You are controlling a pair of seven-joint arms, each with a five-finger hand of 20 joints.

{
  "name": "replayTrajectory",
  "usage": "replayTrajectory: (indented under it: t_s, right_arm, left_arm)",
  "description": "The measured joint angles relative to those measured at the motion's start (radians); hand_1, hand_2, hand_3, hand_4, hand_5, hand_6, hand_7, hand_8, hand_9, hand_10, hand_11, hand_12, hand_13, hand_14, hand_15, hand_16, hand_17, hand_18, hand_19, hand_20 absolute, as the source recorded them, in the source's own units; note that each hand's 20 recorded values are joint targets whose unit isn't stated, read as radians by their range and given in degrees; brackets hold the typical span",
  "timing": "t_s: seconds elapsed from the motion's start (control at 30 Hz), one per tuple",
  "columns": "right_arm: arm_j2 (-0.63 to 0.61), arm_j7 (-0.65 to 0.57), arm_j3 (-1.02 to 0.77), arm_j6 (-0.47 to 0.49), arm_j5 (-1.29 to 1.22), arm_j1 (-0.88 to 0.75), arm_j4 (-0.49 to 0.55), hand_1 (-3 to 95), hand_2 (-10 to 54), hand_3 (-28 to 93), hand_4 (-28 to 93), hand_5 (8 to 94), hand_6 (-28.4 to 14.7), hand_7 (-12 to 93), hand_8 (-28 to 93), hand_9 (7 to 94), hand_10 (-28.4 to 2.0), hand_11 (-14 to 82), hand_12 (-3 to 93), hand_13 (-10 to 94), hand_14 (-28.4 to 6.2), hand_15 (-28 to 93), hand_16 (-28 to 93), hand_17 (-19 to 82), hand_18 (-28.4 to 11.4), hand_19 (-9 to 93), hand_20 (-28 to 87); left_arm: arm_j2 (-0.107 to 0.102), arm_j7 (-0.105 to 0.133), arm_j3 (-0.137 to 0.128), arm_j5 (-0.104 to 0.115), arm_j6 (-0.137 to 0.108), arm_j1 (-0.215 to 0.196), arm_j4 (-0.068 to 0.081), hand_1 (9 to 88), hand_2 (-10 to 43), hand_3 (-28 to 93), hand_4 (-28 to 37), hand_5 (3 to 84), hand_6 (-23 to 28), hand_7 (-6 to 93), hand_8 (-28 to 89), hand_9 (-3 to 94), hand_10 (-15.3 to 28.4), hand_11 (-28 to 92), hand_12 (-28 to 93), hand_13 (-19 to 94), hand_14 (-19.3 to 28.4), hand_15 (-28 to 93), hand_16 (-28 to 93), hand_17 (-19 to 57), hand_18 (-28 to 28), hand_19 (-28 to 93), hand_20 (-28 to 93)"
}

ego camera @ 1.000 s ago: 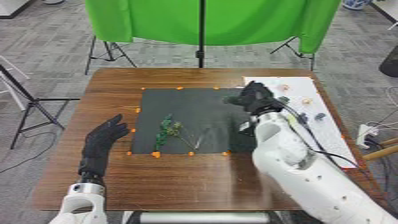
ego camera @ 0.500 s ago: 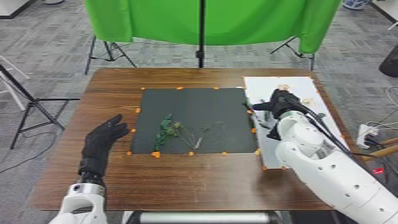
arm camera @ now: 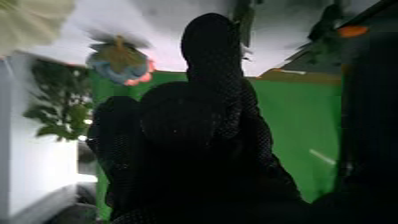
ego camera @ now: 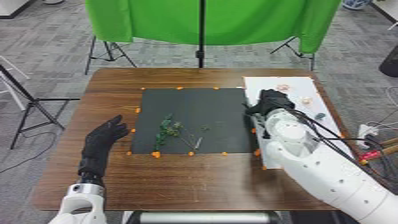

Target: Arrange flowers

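Head view — the right hand (ego camera: 271,101) hides part of the white sheet (ego camera: 261,83).

Green cloth (ego camera: 151,20) and black stand (ego camera: 201,50) beyond brown wooden table (ego camera: 178,185), grey floor (ego camera: 53,55)

Brown wooden table (ego camera: 160,177): one
Dark mat (ego camera: 209,106): one
White sheet (ego camera: 277,80): one
Green backdrop (ego camera: 155,21): one
Black tripods (ego camera: 35,103): three
Orange tabs (ego camera: 156,155): at least nine
White arms (ego camera: 315,170): two
Gloved hands (ego camera: 103,135): two
Flower heads (ego camera: 282,87): three
Green sprigs (ego camera: 162,135): perhaps three, small and overlapping
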State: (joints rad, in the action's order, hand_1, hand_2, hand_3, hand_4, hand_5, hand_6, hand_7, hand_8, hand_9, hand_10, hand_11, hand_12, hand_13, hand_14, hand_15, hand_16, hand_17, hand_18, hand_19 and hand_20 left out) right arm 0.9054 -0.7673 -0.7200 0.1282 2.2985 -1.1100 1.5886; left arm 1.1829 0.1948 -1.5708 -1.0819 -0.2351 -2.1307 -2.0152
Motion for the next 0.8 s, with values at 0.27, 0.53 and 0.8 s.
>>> replayTrajectory:
  t_s: [0.27,0.53,0.8]
  right_arm:
    - [0.034,0.002,0.021,-0.027,0.027,0.016,-0.005,84.9,-9.1,-27,52,83.4,-1.4,26,21,88.3,-11.0,48.3,31.1,92,-3.5,66,36,69,-12.6,93,67]
    - [0.026,0.008,-0.059,-0.176,-0.039,-0.087,0.048,85.9,-9.1,-28,55,83.8,-1.6,28,21,89.0,-10.3,50.0,30.7,93,-3.3,67,36,71,-12.2,93,69]
    - [0.001,0.02,-0.122,-0.258,-0.102,-0.201,0.202,86.4,-9.3,-28,57,84.1,-2.2,28,21,89.6,-10.5,50.3,30.3,94,-3.0,68,36,72,-11.8,93,69]
  left_arm:
    - [0.0,-0.004,0.0,0.0,0.002,0.002,0.001,27.0,5.0,63,-23.6,42.6,6.5,8.9,-4,41.2,14.5,22,14,30,18.3,35,2,-1.6,14.6,18,21]
    - [0.0,-0.004,0.001,0.0,0.001,0.002,0.001,26.9,5.1,63,-23.5,42.7,6.5,8.9,-4,41.3,14.6,22,14,30,18.5,35,2,-1.6,14.6,18,21]
    - [0.0,-0.004,0.002,0.0,0.001,0.002,0.001,26.7,5.2,63,-23.6,42.8,6.6,8.8,-4,41.2,14.5,22,14,30,18.5,35,2,-1.6,14.6,18,21]
